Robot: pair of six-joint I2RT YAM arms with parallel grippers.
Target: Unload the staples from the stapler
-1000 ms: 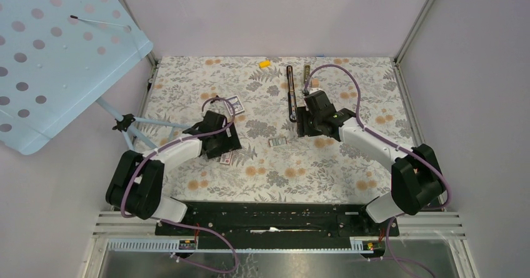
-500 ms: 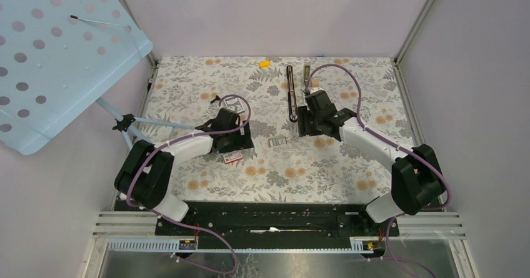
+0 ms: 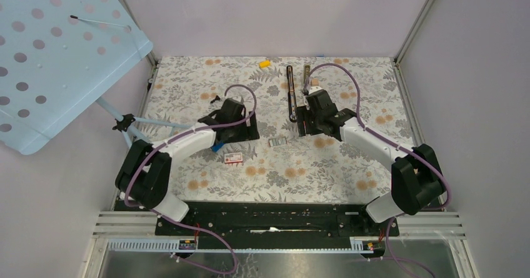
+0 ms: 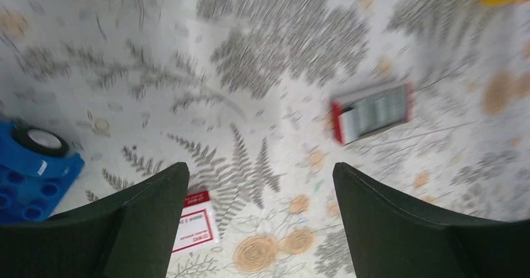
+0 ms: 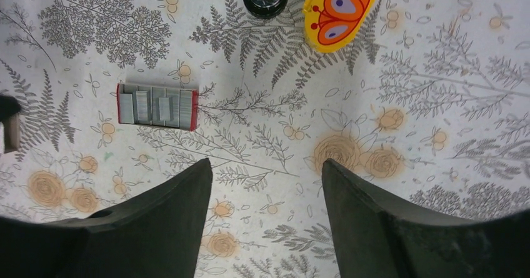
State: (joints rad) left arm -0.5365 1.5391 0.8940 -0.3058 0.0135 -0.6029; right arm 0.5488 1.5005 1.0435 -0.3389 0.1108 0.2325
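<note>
Jaws spread wide and empty on both arms, swings the left gripper (image 4: pixel 259 168) past a red-white box (image 3: pixel 232 157) toward the middle of the surface (image 3: pixel 350 165), keeps the right gripper (image 5: pixel 265 165) just beside the stapler (image 3: pixel 290 94) at the far side, leaves unloading not yet begun.

Loose clutter I can see on the floral cloth (image 3: pixel 187 84)

An open red tray of staples (image 5: pixel 158 106) lies flat near the middle, and a red-and-white box (image 3: pixel 233 158) sits apart on its near-left, with a blue studded toy (image 4: pixel 31 172) with a black wheel close by. My right wrist view shows a yellow butterfly-print piece (image 5: pixel 340 3). A small yellow block (image 3: pixel 265 63) lies at the far edge, and a dotted pale-blue panel (image 3: pixel 56 59) overhangs the far-left corner.
</note>
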